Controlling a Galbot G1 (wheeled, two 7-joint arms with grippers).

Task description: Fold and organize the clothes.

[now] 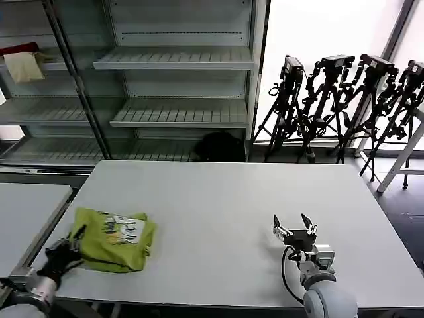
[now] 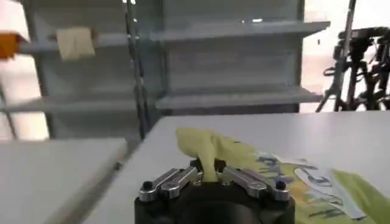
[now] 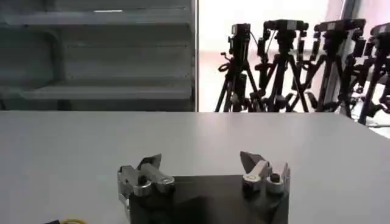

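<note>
The T-shirt (image 1: pixel 114 240) lies as a compact, lumpy bundle on the white table (image 1: pixel 218 218), towards eight o'clock in the head view, close to the table's left edge and near its front edge; a printed panel faces up on top of it. It looks folded over on itself, though the layers are puffy and not squared.

The left gripper (image 1: pixel 64 254) sits at the bundle's near-left corner, at about seven o'clock in that view; in the left wrist view its jaws are drawn together on a raised peak of yellow-green cloth (image 2: pixel 204 152), which stands up between them, so it is clamped on the T-shirt's edge and lifts it a little off the table.

The right gripper (image 1: pixel 295 225) rests low over bare table at about five o'clock, well apart from the T-shirt; in the right wrist view its two fingers (image 3: pixel 149 172) stand wide apart with nothing between them; it appears idle.

Behind the table stand metal shelves (image 1: pixel 175 109) at twelve o'clock and a row of camera tripods (image 1: pixel 344 106) at two o'clock; a red cloth and a cream cloth hang on a shelf at ten o'clock, outside the task.

My reading is that the folding is well advanced and the step in hand is a last fold or a tidying pull by the left gripper; the next move probably calls for carrying the pinched edge over the bundle, laying it flat, then releasing without dragging the layers open.
</note>
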